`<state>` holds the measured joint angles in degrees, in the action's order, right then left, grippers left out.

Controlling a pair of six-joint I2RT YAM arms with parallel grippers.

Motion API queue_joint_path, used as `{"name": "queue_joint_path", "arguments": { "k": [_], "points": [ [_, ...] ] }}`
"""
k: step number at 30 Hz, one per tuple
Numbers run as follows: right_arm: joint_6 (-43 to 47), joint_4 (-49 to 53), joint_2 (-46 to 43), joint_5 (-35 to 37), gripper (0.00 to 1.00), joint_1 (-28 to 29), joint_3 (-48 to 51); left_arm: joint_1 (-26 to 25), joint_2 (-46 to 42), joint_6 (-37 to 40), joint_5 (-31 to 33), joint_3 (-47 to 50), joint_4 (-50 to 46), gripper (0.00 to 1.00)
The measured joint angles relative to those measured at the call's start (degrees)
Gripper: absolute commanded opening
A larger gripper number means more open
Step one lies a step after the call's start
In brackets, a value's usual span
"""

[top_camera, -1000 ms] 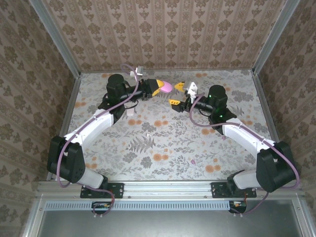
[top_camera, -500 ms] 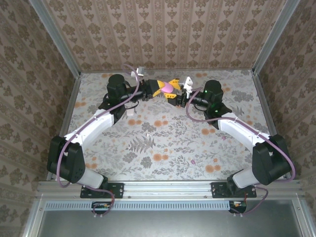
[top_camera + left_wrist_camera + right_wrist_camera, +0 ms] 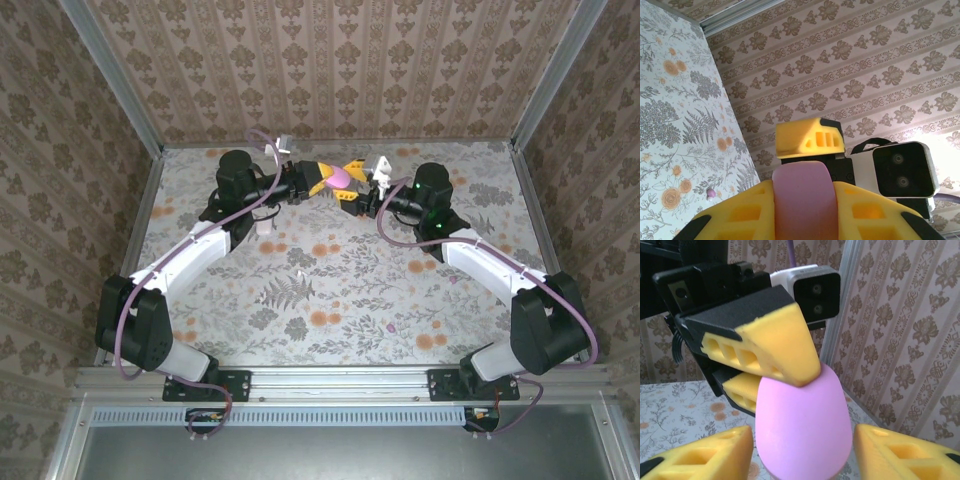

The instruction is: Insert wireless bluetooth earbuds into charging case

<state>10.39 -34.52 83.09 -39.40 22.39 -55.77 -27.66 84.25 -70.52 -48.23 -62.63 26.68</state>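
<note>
- The step in hand is, in my judgement, a two-arm hold or a handover of the pink rounded object (image 3: 800,415), which I take for the charging case. Putting the earbuds in is not yet begun.
- Your left gripper (image 3: 802,210) has its jaws closed narrow on this object and carries it in the air, above the far middle of the tabletop (image 3: 450,300).
- Your right gripper (image 3: 802,462) has its jaws at medium width, one on each side of the free end of the object. A thin gap shows on both sides, so it is not gripping.
- One tiny white piece (image 3: 300,272), probably an earbud, lies on the tabletop near the middle, well apart from both grippers. It is too small to be sure, and I cannot find the second one.
- The next move asks you to close the right jaws square on the object without pushing it out of the left jaws. After this the lid must be opened.
- Both arms reach to the far middle, and the wrists point at each other, almost nose to nose.
</note>
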Motion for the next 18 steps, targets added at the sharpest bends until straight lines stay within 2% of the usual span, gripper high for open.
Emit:
{"name": "queue_joint_path", "arguments": {
  "k": [6,10,14,18],
  "points": [
    [-0.3,-0.8,0.0,0.4,0.56,0.0,0.9,0.0,0.0,0.0,0.0,0.0,0.0,0.06],
    [-1.9,-2.8,0.0,0.4,0.59,0.0,1.0,0.0,0.0,0.0,0.0,0.0,0.0,0.06],
    [-2.9,-4.2,0.0,0.5,0.52,0.0,1.0,0.0,0.0,0.0,0.0,0.0,0.0,0.06],
    [-3.1,-4.3,0.0,0.4,0.50,0.0,1.0,0.0,0.0,0.0,0.1,0.0,0.0,0.06]
  ]
}}
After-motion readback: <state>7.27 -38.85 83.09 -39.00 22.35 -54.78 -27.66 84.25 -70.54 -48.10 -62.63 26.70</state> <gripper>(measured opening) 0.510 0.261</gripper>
